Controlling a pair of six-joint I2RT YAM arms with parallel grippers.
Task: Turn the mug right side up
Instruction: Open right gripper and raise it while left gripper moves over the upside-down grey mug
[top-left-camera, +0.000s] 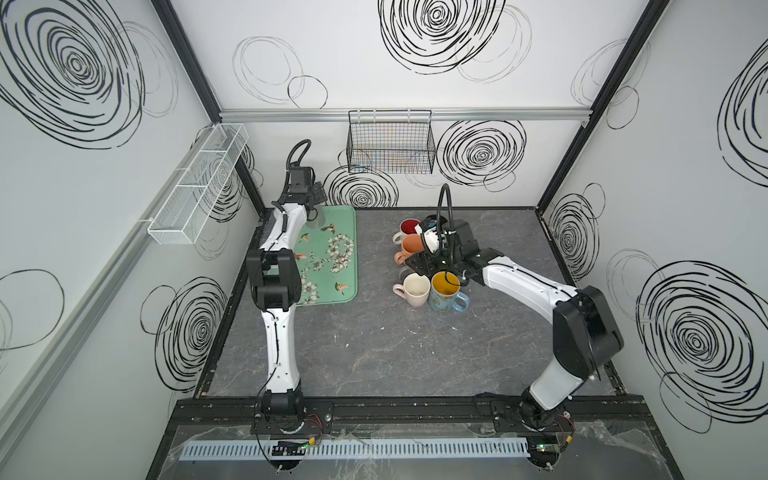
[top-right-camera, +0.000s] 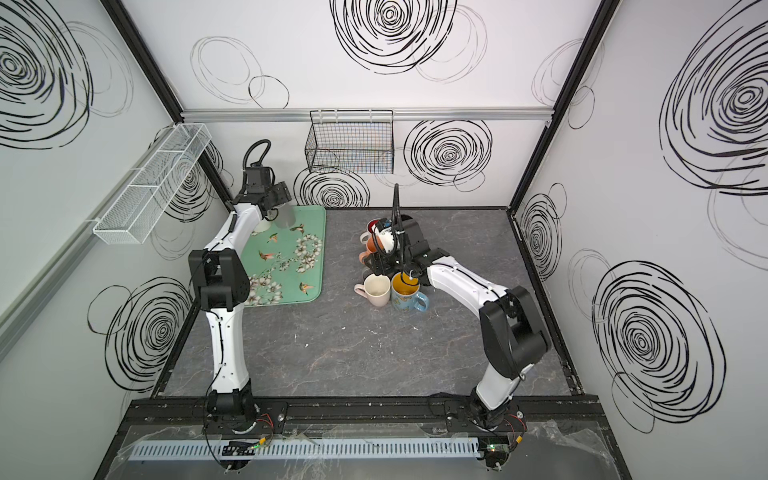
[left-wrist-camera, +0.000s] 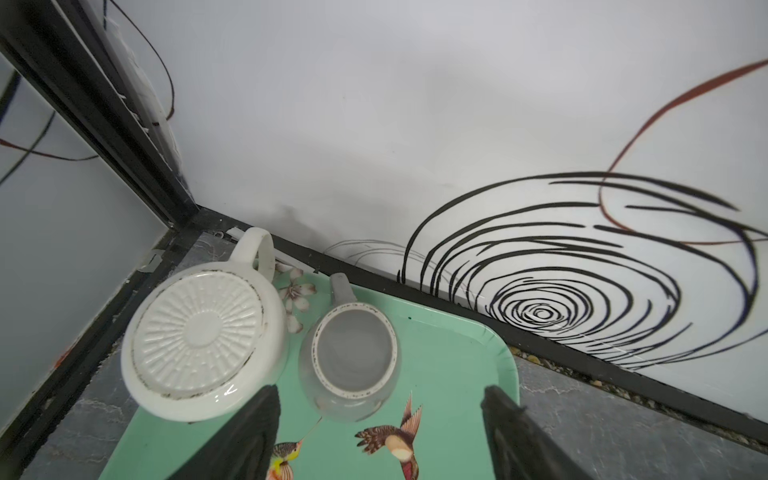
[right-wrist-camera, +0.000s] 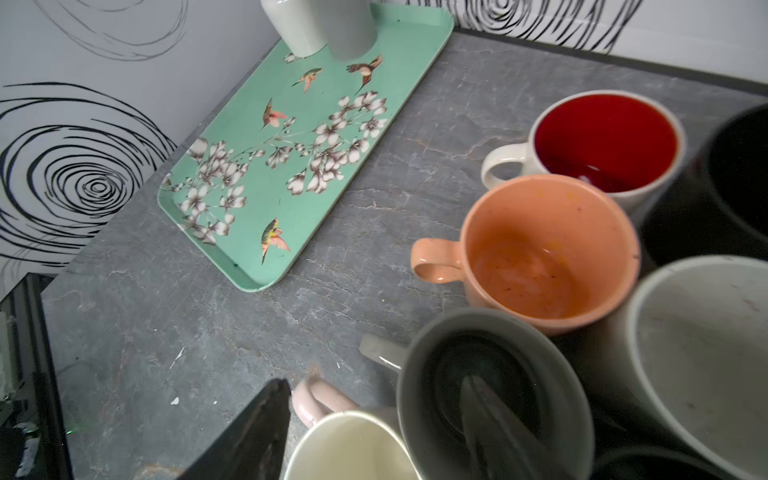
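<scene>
Room: white walls scribbled with black swirls, grey marbled tabletop (top-left-camera: 374, 353) below.
Left wall: white mesh basket (top-left-camera: 195, 187) hung on it.
Left pincer (left-wrist-camera: 380, 392): released, jaws wide, gripping nothing. Hangs over the tray's far-left corner, with the pale grey mug just ahead of the fingertips.
Tray (top-left-camera: 347, 220): mint green, printed with blossoms and hummingbirds, lies on the tabletop at back left.
Ribbed white mug (left-wrist-camera: 199, 336): upside down on the tray's far corner, ribbed base up, handle toward the back wall.
Pale grey mug (left-wrist-camera: 353, 357): upside down too, just beside the ribbed white mug on its right, handle toward the back wall, not gripped.
Back wall: black wire basket (top-left-camera: 390, 145) hung near the middle.
Mug cluster: right of the tray, all mouth up, packed close. Red-lined mug (right-wrist-camera: 602, 141) farthest back, orange mug (right-wrist-camera: 540, 249) just in front of it, dark grey mug (right-wrist-camera: 449, 353) next, pink mug (top-left-camera: 415, 289) and blue mug (top-left-camera: 446, 291) nearest the front.
Right pincer (right-wrist-camera: 376, 383): spread, clamping nothing. One finger hovering above the dark grey mug, the other up near the pink mug's handle, clear of the dark grey mug's wall.
</scene>
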